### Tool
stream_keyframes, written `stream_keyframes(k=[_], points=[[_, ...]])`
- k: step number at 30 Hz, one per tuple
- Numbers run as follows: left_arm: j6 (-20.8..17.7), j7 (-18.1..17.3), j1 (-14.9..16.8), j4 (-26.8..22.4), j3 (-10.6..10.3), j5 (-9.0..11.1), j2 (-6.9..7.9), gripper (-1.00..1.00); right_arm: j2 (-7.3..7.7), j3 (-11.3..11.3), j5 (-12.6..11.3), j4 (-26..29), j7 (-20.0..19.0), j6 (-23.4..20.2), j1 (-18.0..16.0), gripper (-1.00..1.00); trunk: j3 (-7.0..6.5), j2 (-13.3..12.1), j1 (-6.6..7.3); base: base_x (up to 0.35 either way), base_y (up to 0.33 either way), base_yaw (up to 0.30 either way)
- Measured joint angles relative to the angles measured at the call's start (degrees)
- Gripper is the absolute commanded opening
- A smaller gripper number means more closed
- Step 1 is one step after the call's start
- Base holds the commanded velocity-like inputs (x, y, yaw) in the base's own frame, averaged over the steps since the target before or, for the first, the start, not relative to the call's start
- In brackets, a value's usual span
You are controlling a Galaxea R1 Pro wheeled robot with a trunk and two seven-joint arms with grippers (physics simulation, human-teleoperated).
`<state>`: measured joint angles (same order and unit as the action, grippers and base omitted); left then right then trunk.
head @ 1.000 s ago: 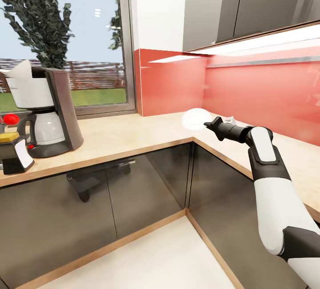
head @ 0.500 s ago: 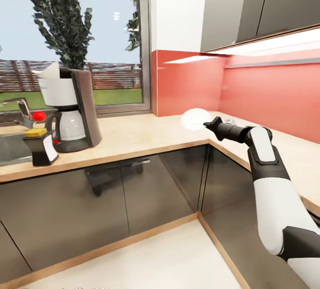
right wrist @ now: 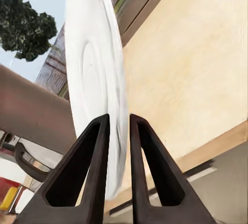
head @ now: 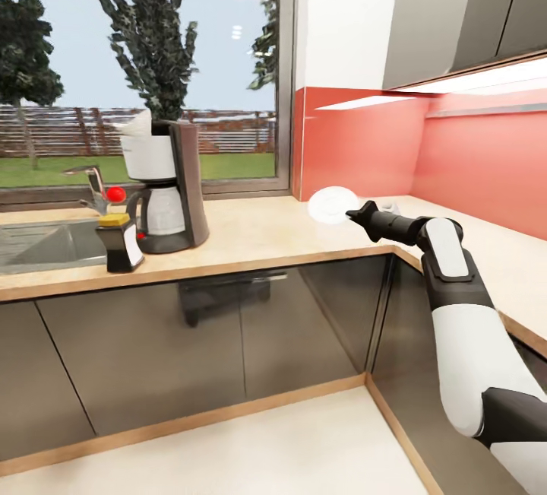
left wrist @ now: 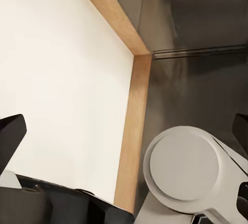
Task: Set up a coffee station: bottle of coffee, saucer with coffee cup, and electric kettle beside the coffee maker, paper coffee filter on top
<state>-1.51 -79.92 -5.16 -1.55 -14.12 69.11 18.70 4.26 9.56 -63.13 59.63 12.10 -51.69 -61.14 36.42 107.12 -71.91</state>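
Note:
On the kitchen countertop [head: 251,235] by the window stands the coffee maker [head: 169,185], with the paper coffee filter [head: 137,124] on its top. The bottle of coffee [head: 121,241], black with a yellow cap, stands just in front of it to the left. My right gripper [head: 355,215] is shut on the rim of the white saucer [head: 332,203], held on edge above the counter's corner; the right wrist view shows the saucer [right wrist: 93,79] pinched in the gripper [right wrist: 119,131]. My left gripper [left wrist: 124,131] is open, over the floor. A small red knob [head: 115,193] shows beside the coffee maker.
An inset steel sink [head: 42,245] with a faucet [head: 90,179] lies left of the bottle. A red backsplash [head: 357,145] and upper cabinets [head: 463,8] line the corner. Glossy dark cabinet fronts [head: 205,335] stand below. A small white shape [head: 390,207] sits behind my right wrist.
The head camera has swung left, so the coffee maker, bottle and sink now sit further right in the picture. My right gripper still holds the saucer in the same pose.

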Motion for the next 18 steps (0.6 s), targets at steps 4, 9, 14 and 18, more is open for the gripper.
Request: stream_keyframes(k=[4, 9, 14, 18], points=[[0.0, 0.0, 0.0, 0.0, 0.0, 0.0, -0.02, 1.0, -0.06, -0.1, 0.0, 0.0, 0.0, 0.0, 0.0, -1.0, -0.08, 0.0, 0.0, 0.0, 0.0, 0.266], [0.0, 0.0, 0.0, 0.0, 0.0, 0.0, -0.03, 1.0, -0.11, -0.1, 0.0, -0.1, 0.0, 0.0, 0.0, -1.0, -0.18, 0.0, 0.0, 0.0, 0.0, 0.266], [0.0, 0.1, 0.0, 0.0, 0.0, 0.0, -0.06, 1.0, -0.12, -0.1, 0.0, -0.2, 0.0, 0.0, 0.0, -1.0, -0.28, 0.0, 0.0, 0.0, 0.0, 0.266], [0.0, 0.1, 0.0, 0.0, 0.0, 0.0, -0.05, 1.0, -0.13, -0.1, 0.0, -0.2, 0.0, 0.1, 0.0, -1.0, -0.36, 0.0, 0.0, 0.0, 0.0, 0.266]])
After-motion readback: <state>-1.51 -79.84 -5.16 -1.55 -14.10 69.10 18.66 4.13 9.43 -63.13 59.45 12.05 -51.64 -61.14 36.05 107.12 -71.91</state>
